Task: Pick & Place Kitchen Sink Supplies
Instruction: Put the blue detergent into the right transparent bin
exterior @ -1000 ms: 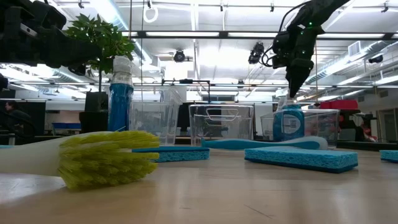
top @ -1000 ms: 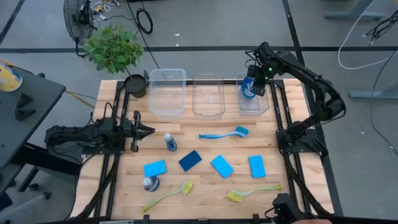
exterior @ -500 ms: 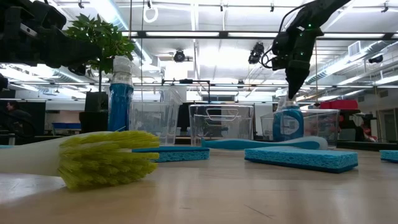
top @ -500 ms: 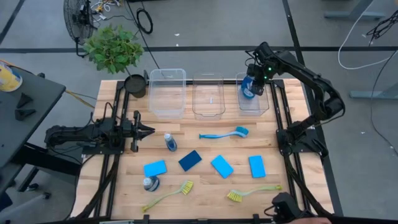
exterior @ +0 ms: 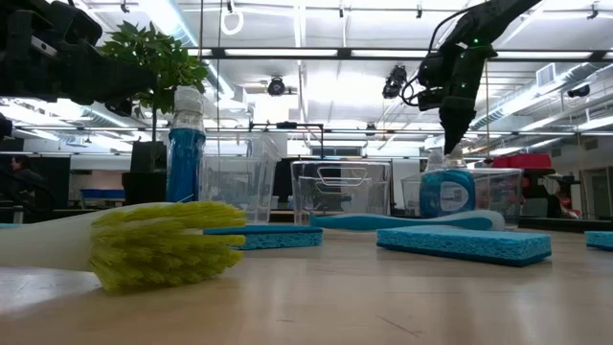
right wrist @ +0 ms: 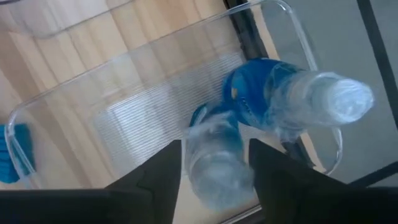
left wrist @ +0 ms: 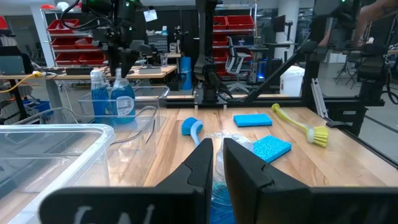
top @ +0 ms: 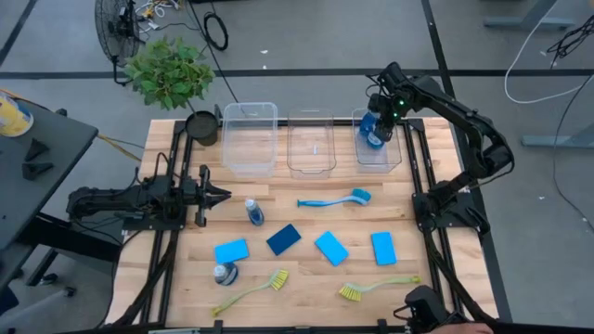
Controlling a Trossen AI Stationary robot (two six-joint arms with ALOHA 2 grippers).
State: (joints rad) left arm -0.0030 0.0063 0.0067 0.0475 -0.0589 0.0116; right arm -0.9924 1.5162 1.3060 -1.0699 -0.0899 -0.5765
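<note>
Currently, the right gripper [top: 376, 125] hangs over the right-hand bin [top: 357, 156] at upper right, jaws apart around a blue bottle's [right wrist: 214, 152] cap. Judge this the release step: next, lift clear. Left gripper [top: 220, 195]: closed, idle.

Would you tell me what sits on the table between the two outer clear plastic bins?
In the high view, a third clear plastic bin stands between the left clear bin and the right one, nothing visible inside it.
</note>
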